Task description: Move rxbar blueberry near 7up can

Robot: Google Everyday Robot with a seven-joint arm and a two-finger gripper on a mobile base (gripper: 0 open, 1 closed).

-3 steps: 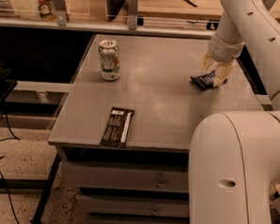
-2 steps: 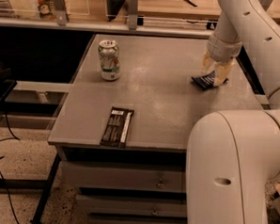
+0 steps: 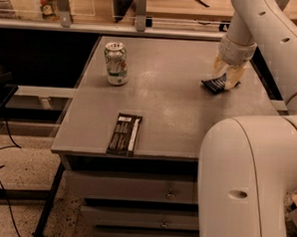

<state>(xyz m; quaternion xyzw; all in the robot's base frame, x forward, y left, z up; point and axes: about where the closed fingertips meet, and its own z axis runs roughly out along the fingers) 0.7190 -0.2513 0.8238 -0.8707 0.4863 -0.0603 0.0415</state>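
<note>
The rxbar blueberry [image 3: 214,84], a small dark navy wrapper, is at the right side of the grey table [image 3: 174,107]. My gripper [image 3: 225,77] comes down from the upper right and is shut on its right end, holding it tilted at the table surface. The 7up can [image 3: 116,63], white and silver with green markings, stands upright at the table's back left, well apart from the bar.
A longer black-brown bar with a white stripe [image 3: 124,134] lies near the table's front edge. My own white arm housing [image 3: 250,185] fills the lower right. A shelf rail with posts [image 3: 138,20] runs behind the table. Drawers [image 3: 135,189] sit below.
My gripper and the rxbar blueberry have shifted slightly left together. The can and the striped bar have not moved.
</note>
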